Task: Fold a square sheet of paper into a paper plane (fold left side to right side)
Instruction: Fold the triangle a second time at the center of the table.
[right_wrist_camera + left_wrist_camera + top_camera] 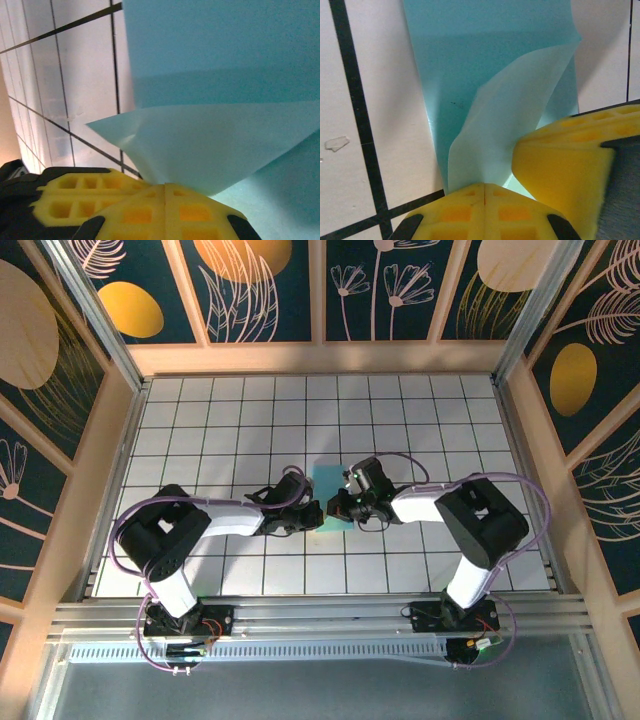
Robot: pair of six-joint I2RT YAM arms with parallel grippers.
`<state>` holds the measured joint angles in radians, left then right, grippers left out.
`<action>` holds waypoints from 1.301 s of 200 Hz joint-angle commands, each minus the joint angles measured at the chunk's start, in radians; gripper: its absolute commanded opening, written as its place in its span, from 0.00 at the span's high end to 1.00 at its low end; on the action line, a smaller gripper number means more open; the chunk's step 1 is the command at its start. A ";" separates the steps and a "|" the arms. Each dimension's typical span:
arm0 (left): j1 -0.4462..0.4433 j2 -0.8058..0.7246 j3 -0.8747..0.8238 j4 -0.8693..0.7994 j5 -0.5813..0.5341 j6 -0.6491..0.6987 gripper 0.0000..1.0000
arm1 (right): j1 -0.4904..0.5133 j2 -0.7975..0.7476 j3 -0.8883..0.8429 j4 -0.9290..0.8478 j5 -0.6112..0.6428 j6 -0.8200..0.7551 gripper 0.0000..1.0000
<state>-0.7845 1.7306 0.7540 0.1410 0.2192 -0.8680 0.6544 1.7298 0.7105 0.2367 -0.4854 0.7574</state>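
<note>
Square sheet of paper, light cyan, one in all, lies flat near the middle of a white gridded table. Its near edge is lifted off the table.

Two robot arms, white and black, stand bolted at the table's near edge, one at each side. Both bend inward, elbows low, and their wrists meet nose to nose over the middle of the table, at the near edge of the square sheet of paper.

The left gripper reaches in from the table's left side. In its wrist camera the left gripper has its yellow pads pressed together, pinching a raised flap of the paper. The flap curls up from the pads in a pale cone. One yellow finger of the right gripper crowds in beside it and covers part of the paper.

The right gripper comes in from the table's right side. In its own camera the right gripper is likewise clenched on the lifted flap of the paper, and a yellow pad of the left gripper sits just beside it.

Purple cables loop along both arms. One small pale fleck lies on a table tile. Dark floral panels wall the table's far and side edges.
</note>
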 commanded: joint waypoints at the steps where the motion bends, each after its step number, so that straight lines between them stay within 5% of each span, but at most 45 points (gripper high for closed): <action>1: 0.005 0.049 -0.003 -0.123 -0.075 0.017 1.00 | 0.004 0.033 -0.007 0.015 0.041 -0.009 1.00; 169: 0.005 0.061 -0.010 -0.178 -0.119 0.042 1.00 | -0.102 0.065 0.062 -0.108 0.114 -0.123 1.00; 260: 0.005 0.053 -0.022 -0.158 -0.112 0.036 1.00 | -0.283 0.104 0.118 -0.153 0.105 -0.227 1.00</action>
<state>-0.7864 1.7439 0.7780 0.1280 0.1631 -0.8417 0.4431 1.7958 0.7990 0.1463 -0.5022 0.5953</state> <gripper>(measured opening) 0.044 0.047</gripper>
